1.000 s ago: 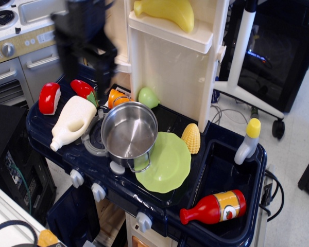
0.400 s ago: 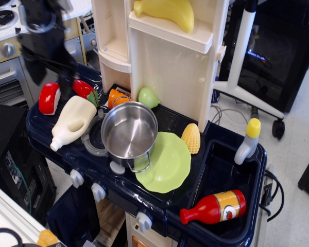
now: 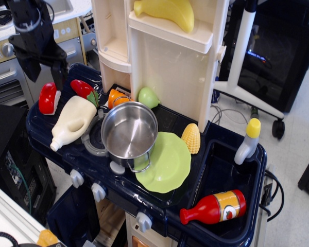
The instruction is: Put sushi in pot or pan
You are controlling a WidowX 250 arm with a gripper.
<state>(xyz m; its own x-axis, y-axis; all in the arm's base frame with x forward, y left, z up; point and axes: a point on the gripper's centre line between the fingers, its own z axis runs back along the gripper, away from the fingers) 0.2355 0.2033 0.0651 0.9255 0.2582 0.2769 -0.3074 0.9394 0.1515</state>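
Sushi (image 3: 49,98) lay at the far left of the worktop (image 3: 41,135), red top over white base, standing roughly upright with its longer dimension running up and down. You had the gripper (image 3: 55,77) above it, one finger to its left and the other to its right, near but not touching, with the dark arm rising toward the upper left corner. The fingers were apart, and a clear gap showed between them.

Pot (image 3: 129,133) stood empty toward the middle of the worktop, well to the right of the sushi and nearer the front edge, with the white bottle (image 3: 73,121) lying between the two.

By judgement, your next move called for a short descent down onto the sushi, then a carry rightward over the bottle.
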